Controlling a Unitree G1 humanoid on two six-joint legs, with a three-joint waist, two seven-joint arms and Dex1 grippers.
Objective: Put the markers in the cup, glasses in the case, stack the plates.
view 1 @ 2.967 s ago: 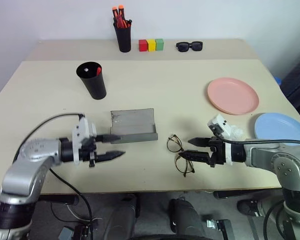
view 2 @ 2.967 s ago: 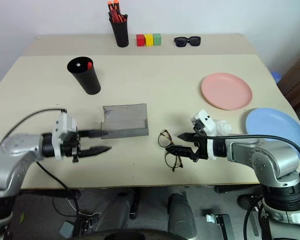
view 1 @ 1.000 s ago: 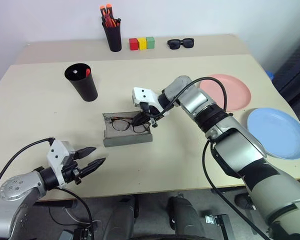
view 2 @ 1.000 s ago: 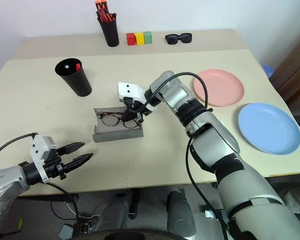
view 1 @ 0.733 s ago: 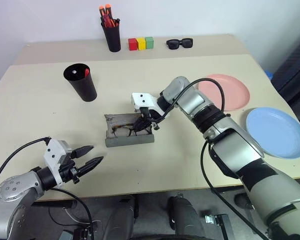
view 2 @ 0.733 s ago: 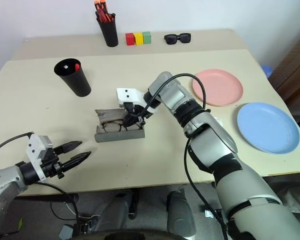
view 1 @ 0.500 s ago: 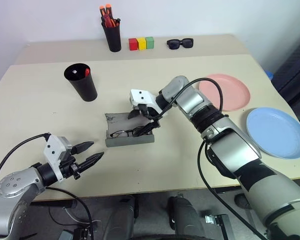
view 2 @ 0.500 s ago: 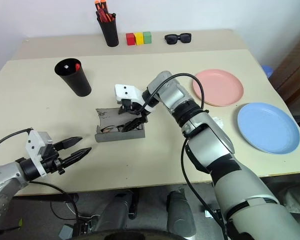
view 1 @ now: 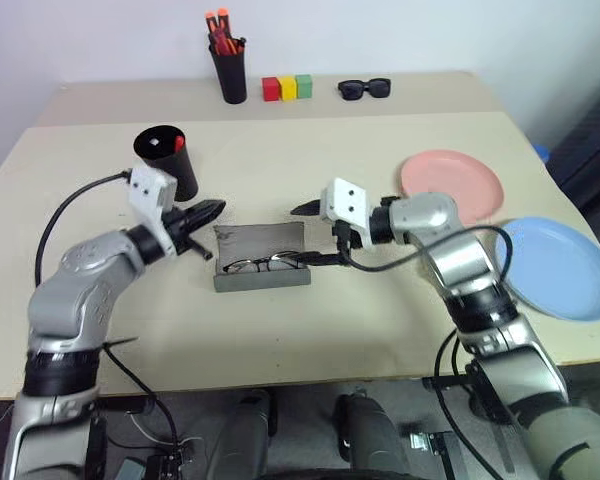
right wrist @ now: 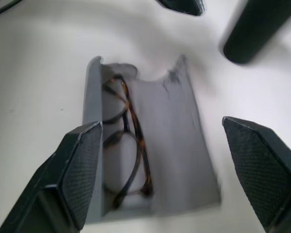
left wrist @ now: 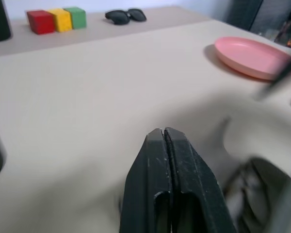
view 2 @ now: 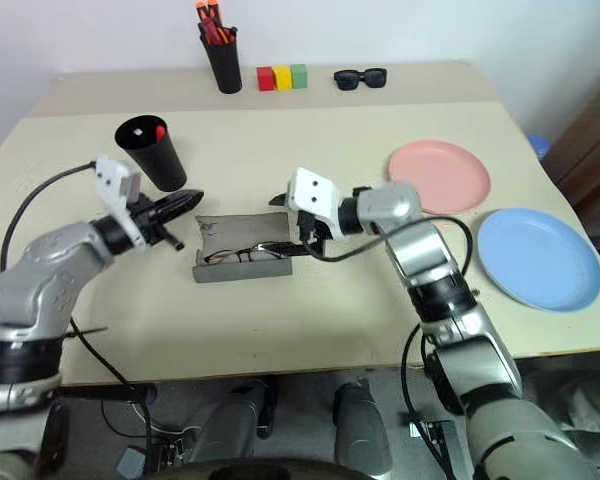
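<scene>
Beige table point(view 1: 380, 330). Grey rectangular felt case point(view 1: 261, 257) lies open mid-table, nearer the front edge. Thin dark wire-framed round-lens glasses point(view 1: 263, 265) lie inside it, along its front wall.

L gripper point(view 1: 208, 211): fingers pressed together, holding nothing; tip just off the case's left end, level, aimed back-right, past it. R gripper point(view 1: 315, 234): jaws spread wide, empty, at the case's right end; in the R wrist view the two fingers point(right wrist: 78, 170) stand either side of the open case, no contact seen.

Tall black tapered cup point(view 1: 166, 160) toward back-left, behind the L gripper; red marker end point(view 1: 178, 142) shows at its rim. Salmon-pink round plate point(view 1: 452, 186) right of centre; light-blue round plate point(view 1: 558, 267) at right edge, apart from the pink one, not stacked.

Back edge: black pen pot w/ orange-capped markers point(view 1: 229, 65), red/yellow/green blocks point(view 1: 286, 87), chunky black sunglasses point(view 1: 365, 89).
</scene>
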